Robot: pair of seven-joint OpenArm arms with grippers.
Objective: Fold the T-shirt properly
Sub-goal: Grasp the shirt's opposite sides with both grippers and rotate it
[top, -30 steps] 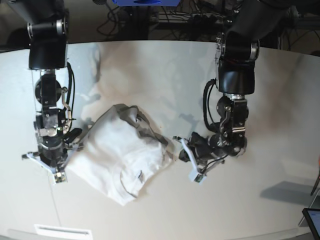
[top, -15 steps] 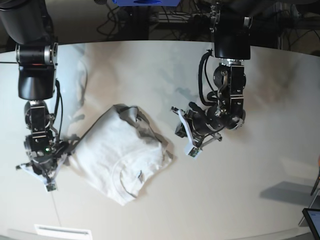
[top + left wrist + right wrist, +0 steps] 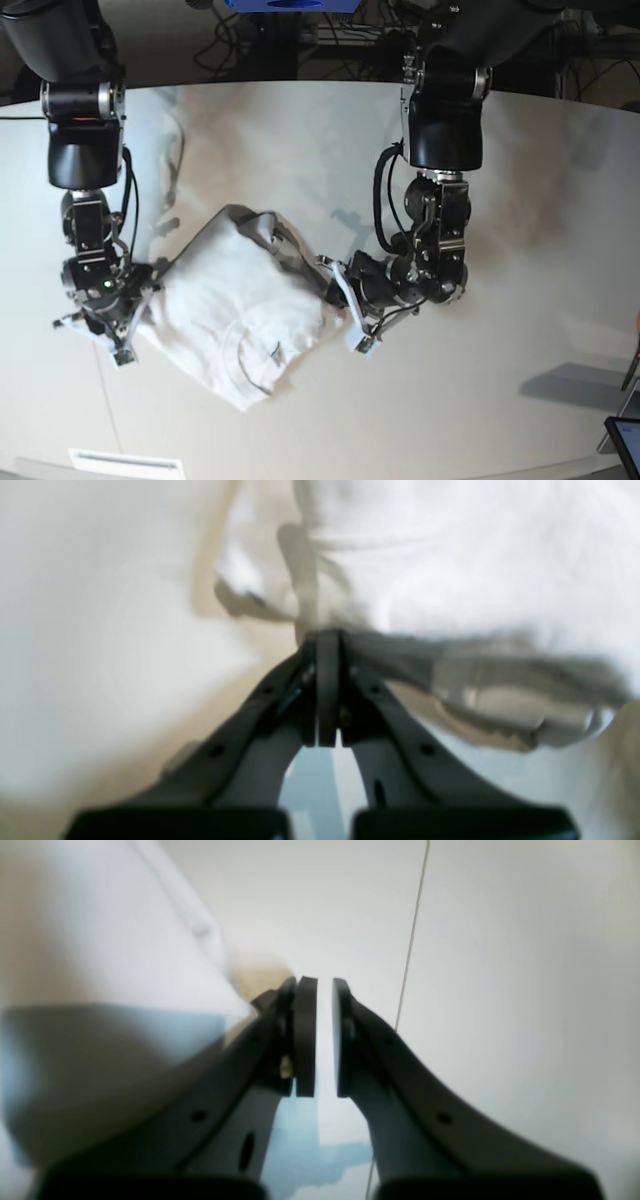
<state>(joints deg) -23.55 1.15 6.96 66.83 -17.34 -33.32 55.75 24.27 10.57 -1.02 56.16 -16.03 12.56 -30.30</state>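
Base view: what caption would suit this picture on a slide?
Two robot arms flank a crumpled white T-shirt on a pale table, end effectors low beside it.

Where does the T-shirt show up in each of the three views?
Base: the T-shirt lies bunched left of centre on the table, between the two arms.
Left wrist: it fills the upper right, blurred, just beyond the left gripper.
Right wrist: a blurred white mass at left, beside the right gripper.
Shared landmark: the shirt's edge by each gripper.
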